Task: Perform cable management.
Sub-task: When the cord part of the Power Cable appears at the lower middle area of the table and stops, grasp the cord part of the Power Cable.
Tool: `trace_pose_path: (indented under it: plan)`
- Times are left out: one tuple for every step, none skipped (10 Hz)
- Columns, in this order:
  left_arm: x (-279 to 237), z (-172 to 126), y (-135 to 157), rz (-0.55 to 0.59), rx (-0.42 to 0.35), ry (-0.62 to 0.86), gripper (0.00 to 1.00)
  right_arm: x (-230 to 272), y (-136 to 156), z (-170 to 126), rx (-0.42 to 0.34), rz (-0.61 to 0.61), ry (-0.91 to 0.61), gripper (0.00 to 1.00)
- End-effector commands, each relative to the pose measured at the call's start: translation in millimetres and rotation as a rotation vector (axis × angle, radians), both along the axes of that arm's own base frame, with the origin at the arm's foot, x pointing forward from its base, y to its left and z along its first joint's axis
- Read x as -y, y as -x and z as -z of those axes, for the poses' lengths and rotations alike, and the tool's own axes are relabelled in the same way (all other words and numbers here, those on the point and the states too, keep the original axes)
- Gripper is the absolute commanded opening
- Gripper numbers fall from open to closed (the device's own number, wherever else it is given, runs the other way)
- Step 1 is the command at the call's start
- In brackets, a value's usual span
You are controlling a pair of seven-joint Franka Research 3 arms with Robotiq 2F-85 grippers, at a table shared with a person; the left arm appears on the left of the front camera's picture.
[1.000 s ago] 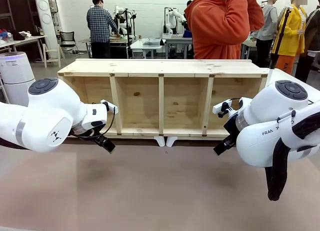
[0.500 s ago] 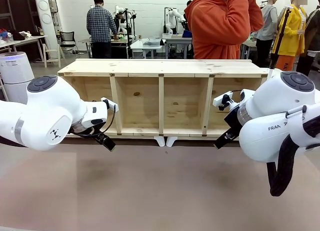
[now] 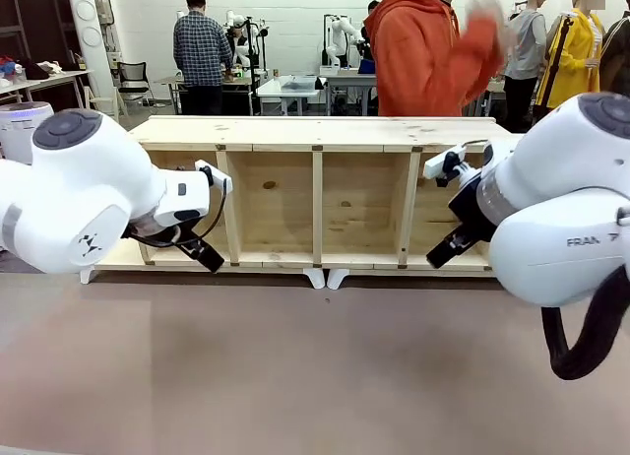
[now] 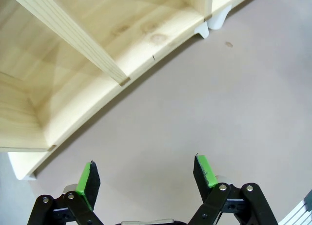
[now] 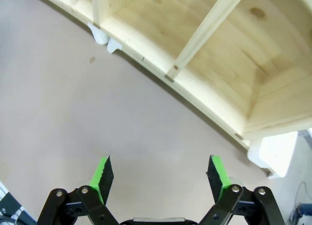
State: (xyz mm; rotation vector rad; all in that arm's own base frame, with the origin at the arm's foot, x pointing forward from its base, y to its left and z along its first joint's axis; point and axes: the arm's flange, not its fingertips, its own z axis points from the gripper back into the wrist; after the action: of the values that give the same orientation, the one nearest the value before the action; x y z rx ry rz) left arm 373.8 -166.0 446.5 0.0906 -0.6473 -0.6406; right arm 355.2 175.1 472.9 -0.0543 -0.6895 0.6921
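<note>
Shelf [image 3: 325, 194] on table [image 3: 315, 366], person [image 3: 428, 51] behind.

a 4-compartment wooden shelf [image 3: 325, 132] stands on the brown table [image 3: 315, 366].

1. A robotics lab: a white Franka left arm [image 3: 69, 194] and right arm [image 3: 566, 224] share a brown table [image 3: 315, 376].
2. A bare pine shelf unit [image 3: 325, 132] lies on it.
3. Behind, a person [image 3: 200, 49] stands at white work tables [image 3: 291, 85].

Across your brown bench [image 3: 315, 376] you see a long pale wooden shelf [image 3: 320, 130] with its four open compartments facing you. Two white feet [image 3: 326, 278] sit side by side under its middle, and a person in an orange hoodie [image 3: 423, 56] stands behind it.
</note>
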Motion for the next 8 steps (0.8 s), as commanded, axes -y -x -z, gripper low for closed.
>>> trace_pose_path:
  plan:
    - [-20, 7, 74, -0.062, 0.065, -0.016, 1.0, 22, 57, 5, 0.042, 0.06, 0.025, 1.0]
    - [-29, -1, 92, -0.086, 0.108, 0.0, 1.0, 28, 71, -3, 0.073, 0.081, 0.024, 1.0]
    - [-37, -8, 105, -0.108, 0.137, 0.012, 1.0, 33, 82, -10, 0.099, 0.096, 0.023, 1.0]
    - [-46, -11, 117, -0.132, 0.162, 0.023, 1.0, 38, 94, -15, 0.125, 0.111, 0.023, 1.0]
    - [-55, -12, 130, -0.158, 0.188, 0.037, 1.0, 42, 105, -20, 0.15, 0.126, 0.022, 1.0]
    - [-67, -16, 141, -0.181, 0.219, 0.051, 1.0, 47, 117, -26, 0.176, 0.149, 0.017, 1.0]
    - [-76, -15, 153, -0.204, 0.241, 0.066, 1.0, 52, 128, -28, 0.195, 0.163, 0.016, 1.0]
    - [-82, -14, 163, -0.219, 0.256, 0.071, 1.0, 56, 137, -29, 0.211, 0.177, 0.013, 1.0]
